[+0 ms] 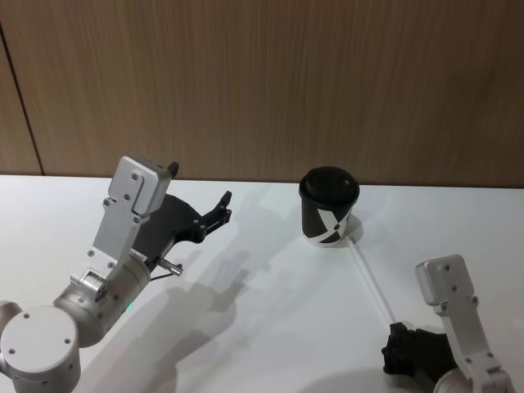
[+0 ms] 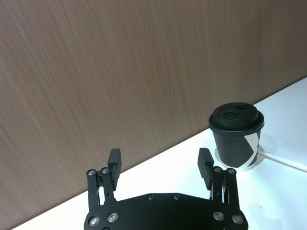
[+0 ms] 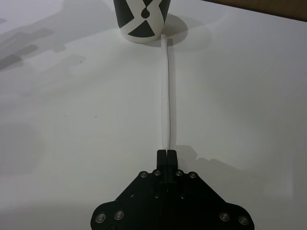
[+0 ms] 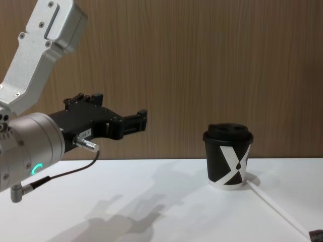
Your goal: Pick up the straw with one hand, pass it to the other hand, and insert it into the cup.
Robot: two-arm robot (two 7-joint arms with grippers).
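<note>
The long thin white straw [image 1: 372, 282] [image 3: 169, 91] [image 4: 277, 206] is laid flat on the white table [image 1: 246, 327]. One end is touching the bottom rim of the small black paper cup [image 1: 329, 205] [image 2: 236, 136] [image 3: 142, 14] [image 4: 228, 156] w/ the white X pattern. The other end is right at the tips of the all-black right gripper [image 1: 399, 336] [image 3: 166, 154].

That gripper is parked low at the near right of the table. In the right wrist view its fingers are seen pressed together w/ no gap. The straw end is actually pinched btw the tips.

The cup is stood upright w/ its black plastic lid on, towards the back of the table by the wood-grain wall [image 1: 262, 82].

The black left gripper [image 1: 199, 184] [image 2: 159, 155] [image 4: 141, 120], w/ the fat silver wrist & green ring, is held up off the table on the left, well apart from cup & straw. Its fingers are spread wide and nothing is held btw them.
</note>
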